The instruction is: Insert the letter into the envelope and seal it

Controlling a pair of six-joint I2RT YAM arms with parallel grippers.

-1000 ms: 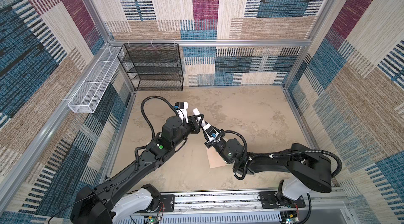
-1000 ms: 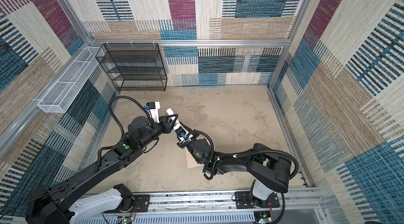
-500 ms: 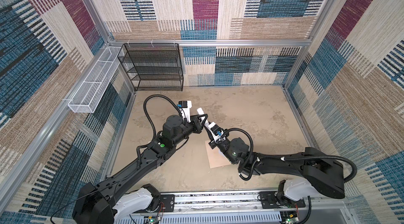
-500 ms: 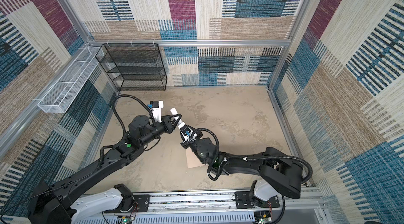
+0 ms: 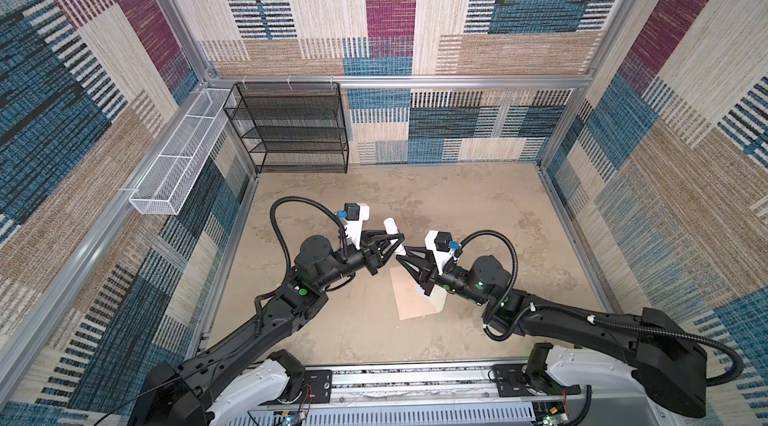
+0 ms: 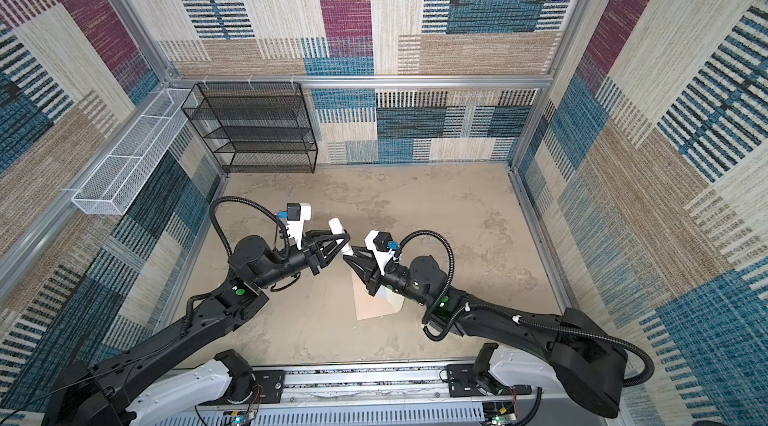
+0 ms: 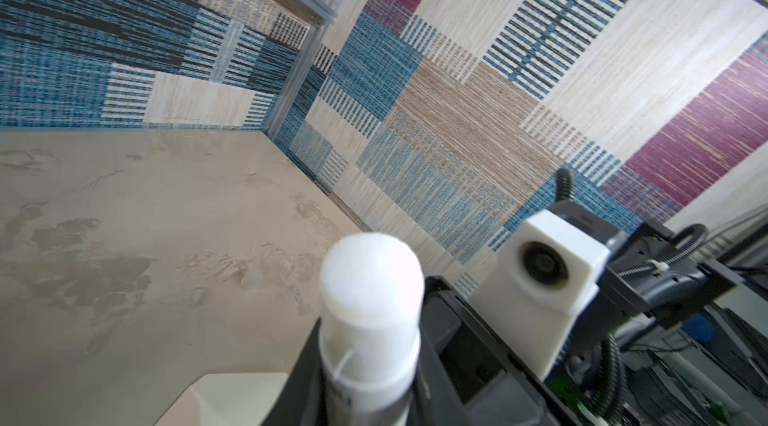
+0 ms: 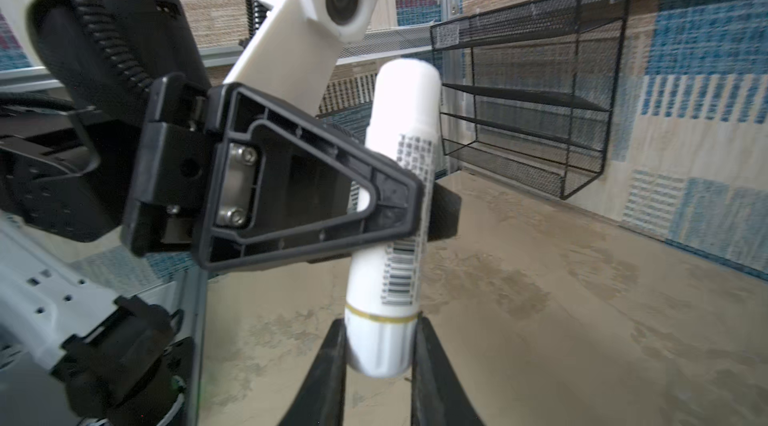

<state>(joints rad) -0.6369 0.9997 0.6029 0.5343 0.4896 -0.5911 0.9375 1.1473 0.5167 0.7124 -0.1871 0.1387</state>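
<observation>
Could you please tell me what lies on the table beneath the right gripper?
The envelope lies flat there, partly covered by the right gripper; whether the letter is inside cannot be seen.

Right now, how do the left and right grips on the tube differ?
The left gripper clamps the tube mid-body, on the printed label; the right gripper clamps its end, past the gold ring. The tube crosses the left's fingers side-on, but sticks out ahead of the right's. Shared: both are shut on the same tube, held off the table.
</observation>
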